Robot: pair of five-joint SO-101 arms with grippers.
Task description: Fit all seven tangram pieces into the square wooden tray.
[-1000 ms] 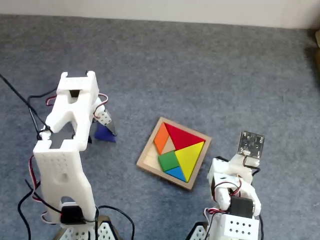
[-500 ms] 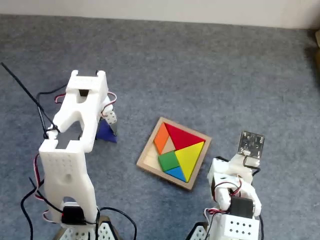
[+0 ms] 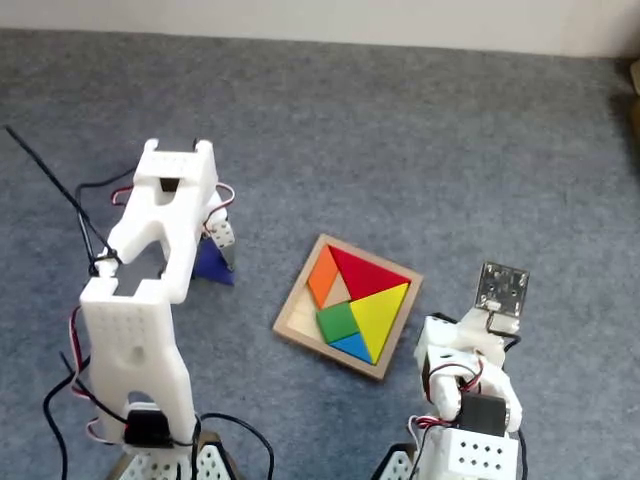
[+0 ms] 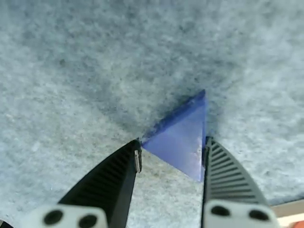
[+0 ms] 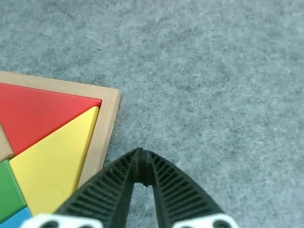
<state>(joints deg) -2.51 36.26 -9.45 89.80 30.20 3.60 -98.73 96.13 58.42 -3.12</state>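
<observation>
A dark blue triangle [image 4: 183,145] lies flat on the grey carpet. My left gripper [image 4: 172,156] is down over it, one finger against each side, shut on the piece. From above, the blue triangle [image 3: 210,265] peeks out under the left arm, left of the square wooden tray [image 3: 300,330]. The tray holds an orange piece [image 3: 322,275], a red triangle [image 3: 365,272], a yellow triangle [image 3: 382,312], a green square [image 3: 337,320] and a light blue triangle [image 3: 352,346], with a small bare gap among them. My right gripper [image 5: 141,173] is shut on nothing, just off a corner of the tray [image 5: 110,118].
Grey carpet [image 3: 420,150] covers the whole work area. The left arm's white body [image 3: 140,320] and its cables stand at the left. The right arm's base [image 3: 465,420] sits at the front right. Open carpet stretches behind the tray.
The left arm shifted to the right and a little farther back over the blue triangle, then held still. The right arm and the tray stayed put.
</observation>
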